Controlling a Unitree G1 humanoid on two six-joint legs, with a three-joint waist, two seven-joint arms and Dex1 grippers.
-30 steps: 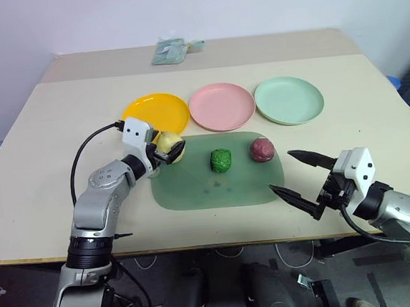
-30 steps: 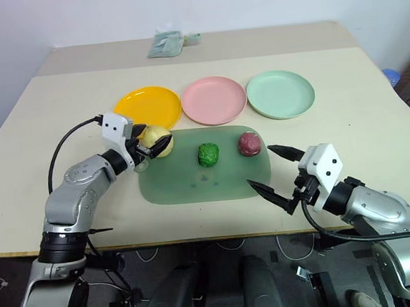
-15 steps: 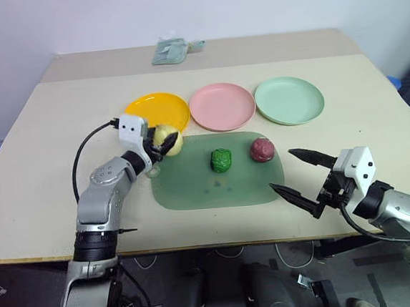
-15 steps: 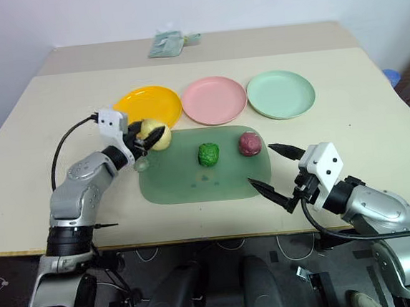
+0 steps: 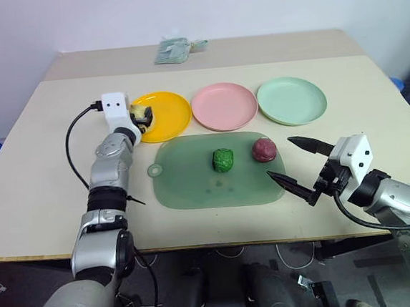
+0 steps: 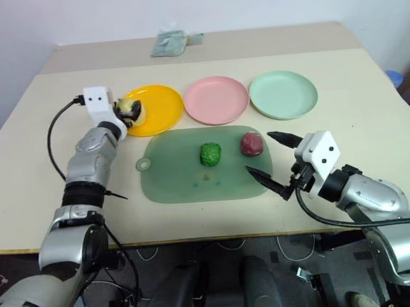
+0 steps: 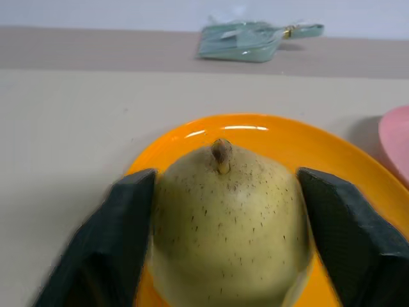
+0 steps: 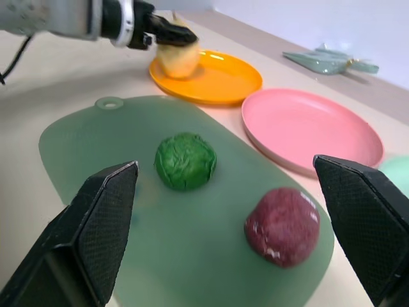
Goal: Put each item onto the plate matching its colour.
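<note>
The pale yellow pear (image 7: 227,227) is set over the yellow-orange plate (image 5: 170,120) between the spread fingers of the left gripper (image 5: 141,116), while the dark green item (image 5: 223,160) and maroon item (image 5: 264,149) are left on the mat (image 5: 193,187), the right gripper (image 5: 298,168) being held open and empty.

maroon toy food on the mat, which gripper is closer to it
Right. The right gripper hovers open just beside the maroon toy food; the left gripper is far across, at the yellow plate.
</note>
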